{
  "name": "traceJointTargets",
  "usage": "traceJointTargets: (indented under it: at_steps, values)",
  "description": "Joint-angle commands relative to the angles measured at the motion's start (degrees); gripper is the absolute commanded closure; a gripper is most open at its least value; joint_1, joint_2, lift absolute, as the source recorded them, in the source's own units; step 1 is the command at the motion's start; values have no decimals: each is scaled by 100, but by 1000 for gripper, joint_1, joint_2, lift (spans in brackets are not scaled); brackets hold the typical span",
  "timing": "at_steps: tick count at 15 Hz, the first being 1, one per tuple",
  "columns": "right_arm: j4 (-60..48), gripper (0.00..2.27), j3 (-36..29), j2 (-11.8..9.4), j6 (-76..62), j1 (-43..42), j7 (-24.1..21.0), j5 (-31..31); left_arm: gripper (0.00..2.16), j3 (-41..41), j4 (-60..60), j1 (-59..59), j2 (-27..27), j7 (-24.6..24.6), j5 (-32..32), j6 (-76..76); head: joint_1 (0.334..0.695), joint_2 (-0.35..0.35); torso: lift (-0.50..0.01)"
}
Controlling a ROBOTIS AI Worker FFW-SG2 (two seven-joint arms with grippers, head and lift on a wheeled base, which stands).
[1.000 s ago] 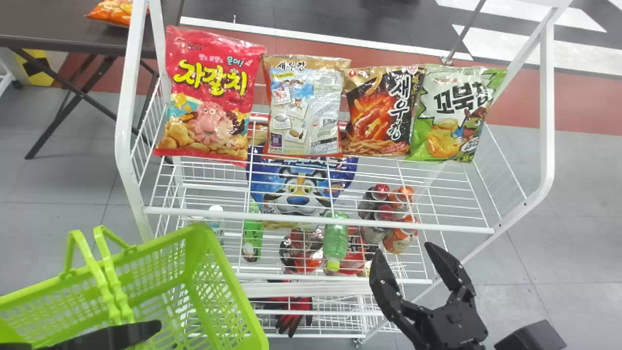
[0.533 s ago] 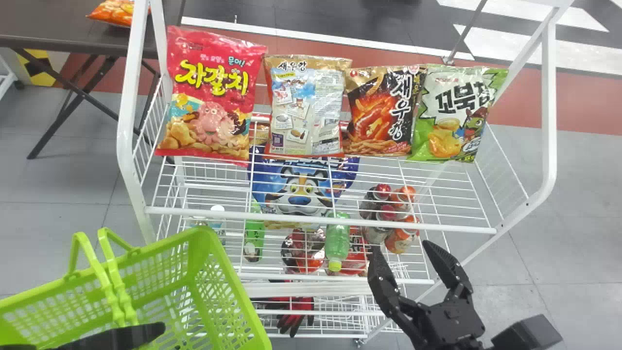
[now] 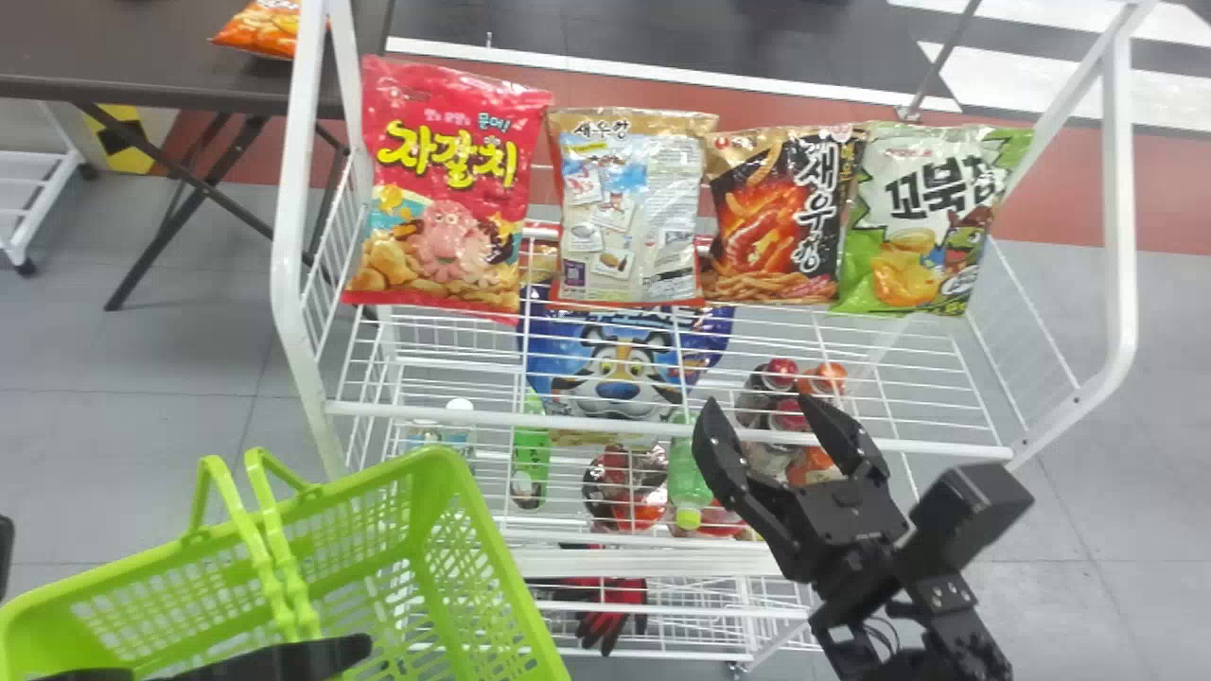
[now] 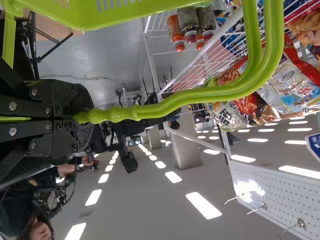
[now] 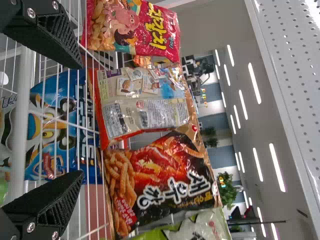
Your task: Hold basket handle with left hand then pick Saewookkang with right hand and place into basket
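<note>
**The basket handle [image 3: 270,558] is clasped by the left gripper [image 3: 284,659], and the right gripper [image 3: 762,409] is held open near the shelf**

The lime-green basket [image 3: 511,572] is placed in front of the white wire rack [image 3: 662,424], toward the robot's left. In the left wrist view, the fingers [image 4: 80,132] are closed firmly around the ribbed grip of the handle.

Two bags of Saewookkang are displayed on the upper shelf, stood side by side in a row of four. The beige Saewookkang bag [image 3: 629,208] is placed second from the left in the head view, with its densely printed side turned to the front. The black Saewookkang bag [image 3: 771,218] is set third, just beside it. Which of the two is meant cannot be told. The row is bounded by a red snack bag [image 3: 445,180] on the left and a green snack bag [image 3: 922,222] on the right.

Nothing is gripped by the right gripper [image 5: 80,120]: its two fingers are parted widely. In the head view it is seen at the front rail of the upper shelf, below the black bag and apart from it. In the right wrist view, the snack bags are seen beyond its fingertips.

On a lower level of the rack, a blue bag [image 3: 620,364] and a green bottle [image 3: 688,473] are seen through the wires.
</note>
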Motion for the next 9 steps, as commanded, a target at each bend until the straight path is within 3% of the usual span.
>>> traceJointTargets:
  at_steps: [1,4,9]
  values:
    - [-56,43,316,4,516,-433,-205,214,2152,1,-43,42,0,-57,-8,183,695,-140,-18]
    - [-47,43,598,4,1043,-987,-583,275,2152,62,-140,130,27,-57,-8,183,695,-78,-18]
    - [14,39,782,57,1746,-1716,-1031,293,2152,-43,-149,60,106,-57,-8,183,695,-36,-18]
